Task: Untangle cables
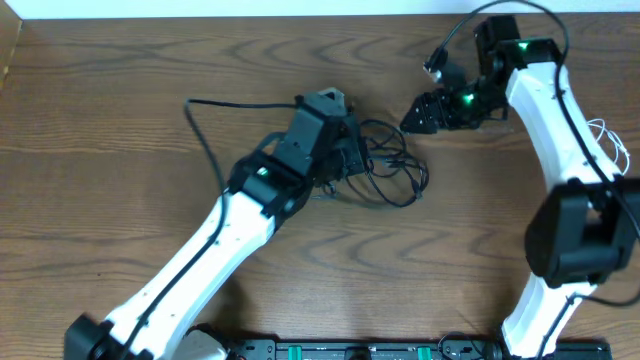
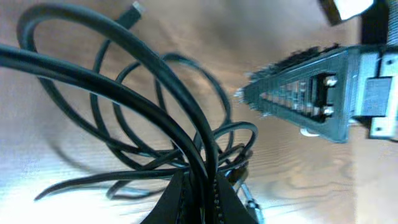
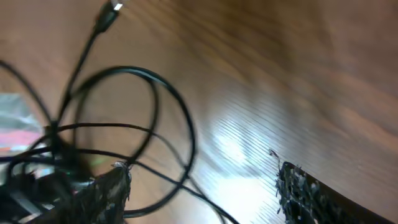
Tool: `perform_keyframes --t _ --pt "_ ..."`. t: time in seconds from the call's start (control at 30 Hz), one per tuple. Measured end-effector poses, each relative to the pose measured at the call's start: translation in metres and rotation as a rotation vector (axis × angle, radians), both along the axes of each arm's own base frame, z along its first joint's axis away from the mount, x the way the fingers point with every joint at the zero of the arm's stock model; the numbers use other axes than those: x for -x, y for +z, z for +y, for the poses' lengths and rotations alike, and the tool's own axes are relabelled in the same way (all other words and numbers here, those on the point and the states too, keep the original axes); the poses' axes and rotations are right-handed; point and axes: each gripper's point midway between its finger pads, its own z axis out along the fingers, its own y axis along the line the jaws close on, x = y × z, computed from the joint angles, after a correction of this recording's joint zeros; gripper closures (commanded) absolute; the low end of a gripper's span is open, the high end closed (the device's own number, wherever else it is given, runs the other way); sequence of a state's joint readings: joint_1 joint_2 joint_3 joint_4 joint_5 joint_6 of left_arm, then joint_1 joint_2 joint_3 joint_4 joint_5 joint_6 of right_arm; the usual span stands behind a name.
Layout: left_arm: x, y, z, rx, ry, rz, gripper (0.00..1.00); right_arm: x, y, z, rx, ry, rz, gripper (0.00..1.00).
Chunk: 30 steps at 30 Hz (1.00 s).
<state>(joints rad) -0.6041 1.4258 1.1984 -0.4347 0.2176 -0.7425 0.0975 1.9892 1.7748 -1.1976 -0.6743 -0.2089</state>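
Reaching in from the near left, the left arm ends at the middle of the desk (image 1: pixel 100 200), with its left hand (image 1: pixel 348 150) set over the left edge of the black cable (image 1: pixel 392 172).

- Left hand: fingers together, clamped on several strands where the loops cross. Wrist view shows the cords bunched into the pinch. Likely chosen as an anchor, so the knot stays put while the other end is pulled.
- Black cable: loose overlapping loops hanging in the air, just right of the left hand, fanning out toward the right. One small plug (image 2: pixel 137 7) hangs free at the near side of the coil, not caught in any loop that I can see.
- Right hand (image 1: pixel 412 117): fingers apart, holding nothing, pointing left at the coil from its far right side, near but not touching. Its wrist view looks over the outer loop. It reads as lined up to take a free loop or the plug end.
- Far right, beside the right arm: thin pale loops, probably the white cable (image 1: pixel 612 145), well apart from the black one. Too small to be sure.
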Motion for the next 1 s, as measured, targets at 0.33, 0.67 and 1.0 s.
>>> perform_keyframes --t 0.33,0.67,1.0 --pt "0.001 0.012 0.005 -0.006 -0.001 -0.043 0.92 0.028 0.093 0.011 -0.108 0.061 -0.22 0.2" --pt "0.0 0.012 0.005 -0.006 0.0 -0.05 0.92 0.046 0.081 0.035 -0.079 0.145 -0.204 0.24" --pt "0.0 0.012 0.004 -0.005 0.0 -0.048 0.92 0.029 0.027 0.033 0.051 -0.02 -0.136 0.25"
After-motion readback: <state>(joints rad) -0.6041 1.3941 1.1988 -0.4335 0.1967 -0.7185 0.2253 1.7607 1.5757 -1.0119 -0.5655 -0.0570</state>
